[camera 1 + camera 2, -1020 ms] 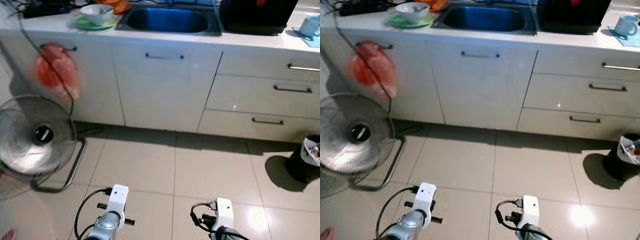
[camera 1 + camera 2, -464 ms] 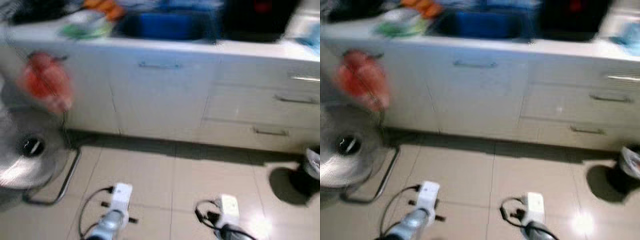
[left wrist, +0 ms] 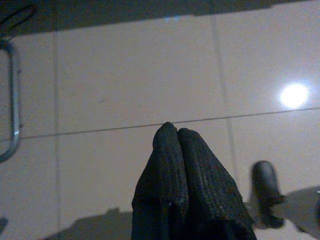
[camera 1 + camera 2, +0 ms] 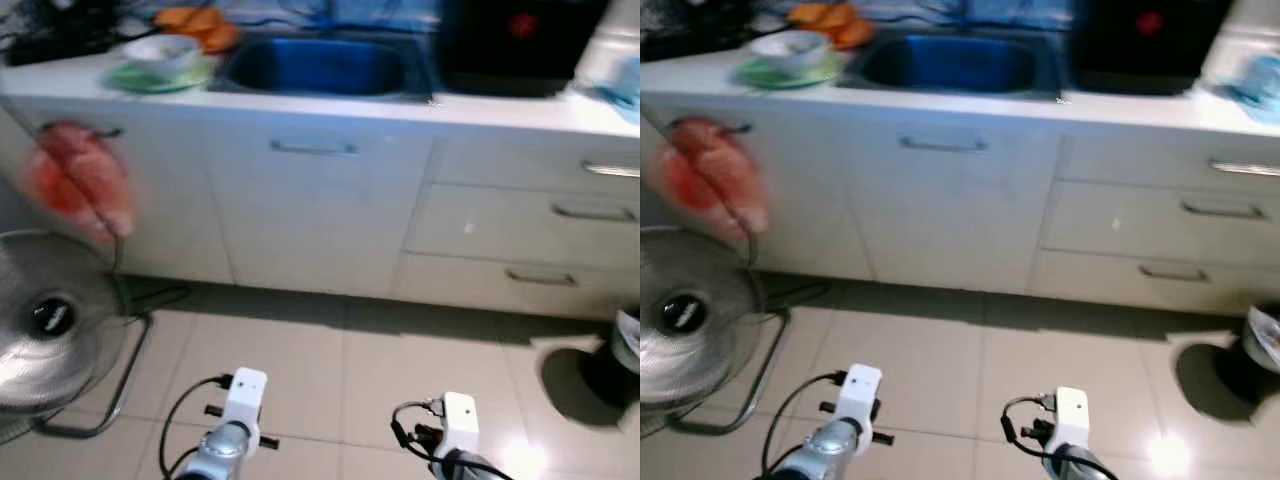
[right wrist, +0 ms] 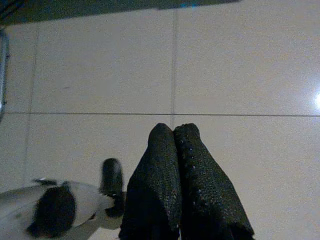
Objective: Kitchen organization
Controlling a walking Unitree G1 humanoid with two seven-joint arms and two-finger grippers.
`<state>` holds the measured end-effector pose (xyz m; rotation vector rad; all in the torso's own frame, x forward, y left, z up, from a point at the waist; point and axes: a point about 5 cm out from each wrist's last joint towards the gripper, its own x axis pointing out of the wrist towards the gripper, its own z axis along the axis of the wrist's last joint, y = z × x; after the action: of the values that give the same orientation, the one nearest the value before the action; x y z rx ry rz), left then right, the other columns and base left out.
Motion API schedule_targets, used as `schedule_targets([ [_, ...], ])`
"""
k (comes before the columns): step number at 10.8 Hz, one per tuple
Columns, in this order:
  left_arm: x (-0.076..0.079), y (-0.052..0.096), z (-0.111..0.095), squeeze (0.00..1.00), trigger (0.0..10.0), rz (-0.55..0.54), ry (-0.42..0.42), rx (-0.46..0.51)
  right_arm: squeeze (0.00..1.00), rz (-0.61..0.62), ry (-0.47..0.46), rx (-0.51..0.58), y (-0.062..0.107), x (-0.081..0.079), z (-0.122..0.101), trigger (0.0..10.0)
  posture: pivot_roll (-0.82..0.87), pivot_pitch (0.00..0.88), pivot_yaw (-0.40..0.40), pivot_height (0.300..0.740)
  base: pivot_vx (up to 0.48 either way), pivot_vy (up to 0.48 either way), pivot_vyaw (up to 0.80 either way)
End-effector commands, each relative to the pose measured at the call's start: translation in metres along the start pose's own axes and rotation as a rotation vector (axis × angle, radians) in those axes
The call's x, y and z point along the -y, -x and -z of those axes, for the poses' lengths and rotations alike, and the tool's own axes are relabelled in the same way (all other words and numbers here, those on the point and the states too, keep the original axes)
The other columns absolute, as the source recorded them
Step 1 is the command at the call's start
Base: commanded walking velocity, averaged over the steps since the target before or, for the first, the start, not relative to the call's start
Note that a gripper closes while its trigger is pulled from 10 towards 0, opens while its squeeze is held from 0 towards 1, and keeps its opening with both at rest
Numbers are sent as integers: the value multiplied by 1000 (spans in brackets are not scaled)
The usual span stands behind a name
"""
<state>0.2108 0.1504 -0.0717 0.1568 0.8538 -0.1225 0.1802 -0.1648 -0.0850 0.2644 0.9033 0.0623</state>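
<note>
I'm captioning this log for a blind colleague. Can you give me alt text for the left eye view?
A blurred view down at a white kitchen counter with a blue sink, a bowl on a green plate to its left. A floor fan stands left on beige tiles, both arms hanging low.

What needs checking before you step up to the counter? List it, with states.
1. Left gripper empty, jaws shut: ok.
2. Right gripper empty, jaws shut: ok.
3. Floor ahead free of obstacles: ok.
4. Fan on the left, its cord trailing toward the cabinets: not ok, keep right.
5. Bin on the right, beside the drawers: ok, off the path.
6. Bowl and sink contents: cannot tell, picture blurred.
</note>
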Motion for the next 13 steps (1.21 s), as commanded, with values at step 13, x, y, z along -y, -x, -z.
schedule_targets([
  [13, -32, -4, -48, 0, 10000, -113, -109, 153, 0, -26, -54, 123, -11, -22, -39, 10000, 27, 86, 48, 740, 79, 0, 0],
])
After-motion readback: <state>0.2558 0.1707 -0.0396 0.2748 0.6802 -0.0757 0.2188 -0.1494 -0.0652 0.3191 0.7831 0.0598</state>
